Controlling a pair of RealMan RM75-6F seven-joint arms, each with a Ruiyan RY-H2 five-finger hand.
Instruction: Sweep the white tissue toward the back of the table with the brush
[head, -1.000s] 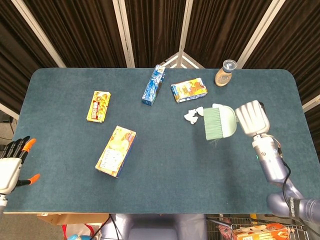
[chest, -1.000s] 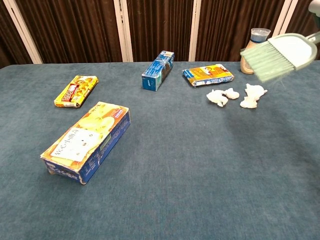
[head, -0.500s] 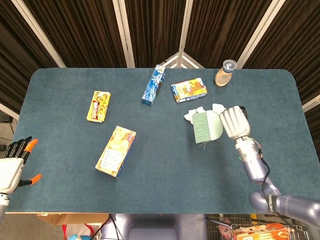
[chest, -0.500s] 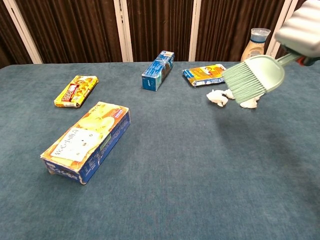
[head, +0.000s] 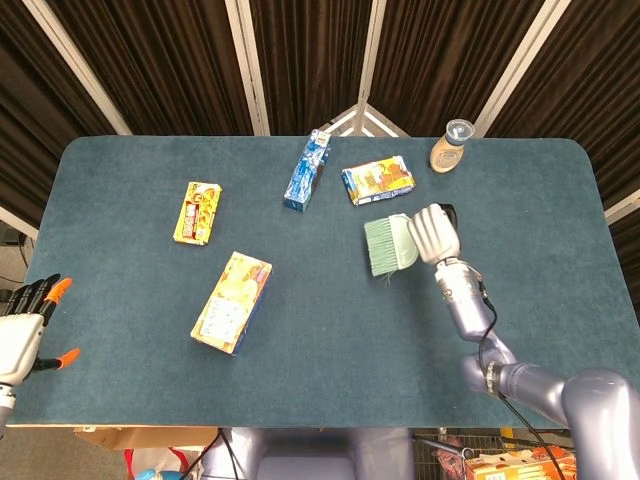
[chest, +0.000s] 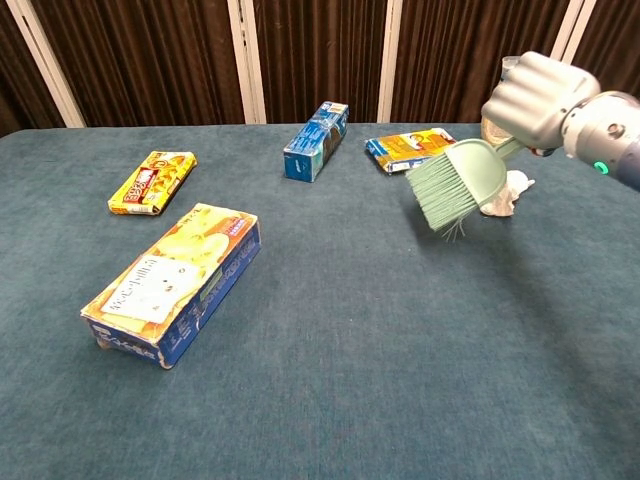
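My right hand (head: 432, 233) (chest: 537, 99) grips the handle of a pale green brush (head: 388, 245) (chest: 455, 187), held above the table with its bristles pointing left and down. The white tissue (chest: 510, 192) shows only in the chest view, as small crumpled pieces behind and right of the brush head. In the head view the brush and hand cover the tissue. My left hand (head: 22, 335) hangs off the table's front left corner, fingers apart and holding nothing.
On the table (head: 320, 330) lie a yellow box (head: 198, 211), a larger yellow and blue box (head: 232, 301) (chest: 175, 280), a blue box (head: 307, 168) (chest: 316, 139) and an orange and blue packet (head: 378, 179) (chest: 410, 148). A capped bottle (head: 451, 145) stands at the back right.
My right hand has carried the brush leftward and lower, from right of the tissue to over it. The brush now covers the tissue pieces in the head view. The left hand stays put.
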